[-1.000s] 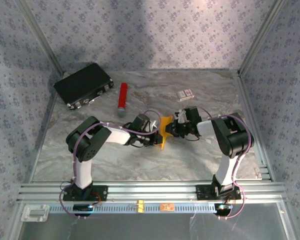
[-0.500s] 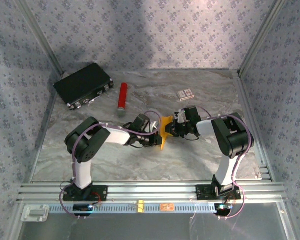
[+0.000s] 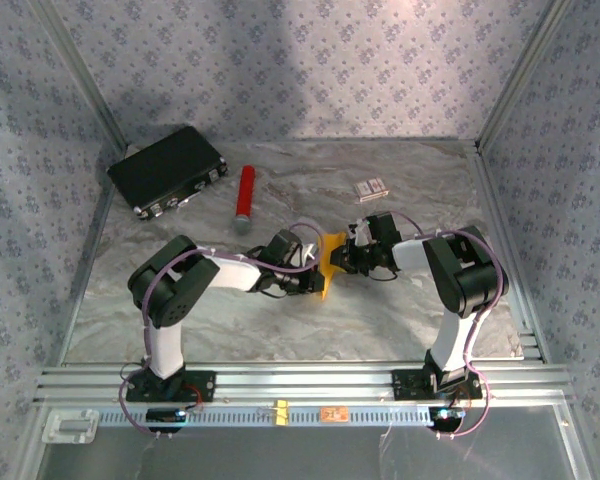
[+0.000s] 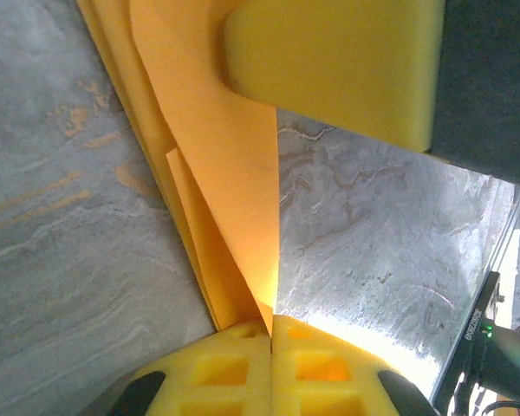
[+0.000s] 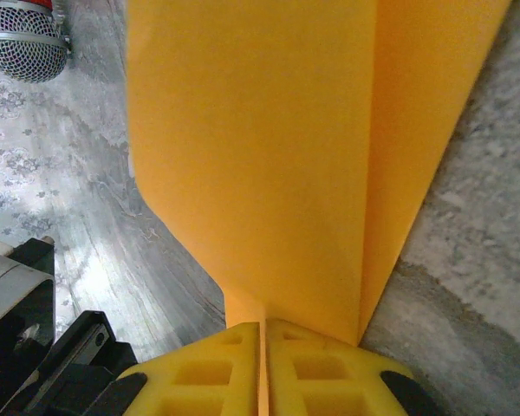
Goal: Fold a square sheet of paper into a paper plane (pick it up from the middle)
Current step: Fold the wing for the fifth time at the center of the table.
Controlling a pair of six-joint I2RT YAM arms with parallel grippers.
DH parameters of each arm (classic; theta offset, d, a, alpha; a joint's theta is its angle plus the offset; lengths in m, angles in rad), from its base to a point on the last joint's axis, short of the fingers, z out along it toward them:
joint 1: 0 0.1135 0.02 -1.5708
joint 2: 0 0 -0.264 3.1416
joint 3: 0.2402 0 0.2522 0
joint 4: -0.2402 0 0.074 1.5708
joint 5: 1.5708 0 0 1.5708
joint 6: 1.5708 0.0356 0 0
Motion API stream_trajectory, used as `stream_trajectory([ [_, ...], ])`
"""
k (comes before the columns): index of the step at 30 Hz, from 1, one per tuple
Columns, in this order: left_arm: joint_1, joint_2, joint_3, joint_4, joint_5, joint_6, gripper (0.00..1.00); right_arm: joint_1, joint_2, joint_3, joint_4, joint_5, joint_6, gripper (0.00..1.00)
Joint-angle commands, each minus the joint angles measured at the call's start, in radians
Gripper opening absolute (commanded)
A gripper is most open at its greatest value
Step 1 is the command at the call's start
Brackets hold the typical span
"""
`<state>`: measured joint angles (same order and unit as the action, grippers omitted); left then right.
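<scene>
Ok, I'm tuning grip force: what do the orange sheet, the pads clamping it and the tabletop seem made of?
The orange sheet: thin matte paper, going by its sharp creases and flat, unshiny colour. The pads: probably yellow foam or soft rubber, dull, with moulded square recesses. The tabletop: grey marble-look veining with a slight sheen; stone or printed laminate, can't tell.

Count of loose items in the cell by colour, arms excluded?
Orange-yellow: 1, the paper
Red: 1, the cylinder
Black: 1, the case
White-and-red: 1, the small box
Total: 4
</scene>
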<state>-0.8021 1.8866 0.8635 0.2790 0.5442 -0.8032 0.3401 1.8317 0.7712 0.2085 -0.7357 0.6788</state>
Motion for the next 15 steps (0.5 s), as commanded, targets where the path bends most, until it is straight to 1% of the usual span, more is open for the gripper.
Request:
stream_trajectory([
  [1, -0.03, -0.01, -0.041, -0.162, 0.025, 0.018, 0.08, 0.017, 0.042, -0.014, -0.089, 0.125, -0.034, 0.12],
  [5, -0.033, -0.011, -0.043, -0.17, 0.024, 0.021, 0.09, 0.017, 0.038, -0.012, -0.093, 0.128, -0.036, 0.12],
  [12, -0.035, -0.024, -0.055, -0.175, 0.016, 0.028, 0.0, 0.018, 0.037, -0.014, -0.099, 0.136, -0.038, 0.12],
  [15, -0.035, -0.034, -0.061, -0.173, 0.009, 0.028, 0.0, 0.019, 0.037, -0.016, -0.1, 0.136, -0.04, 0.12],
])
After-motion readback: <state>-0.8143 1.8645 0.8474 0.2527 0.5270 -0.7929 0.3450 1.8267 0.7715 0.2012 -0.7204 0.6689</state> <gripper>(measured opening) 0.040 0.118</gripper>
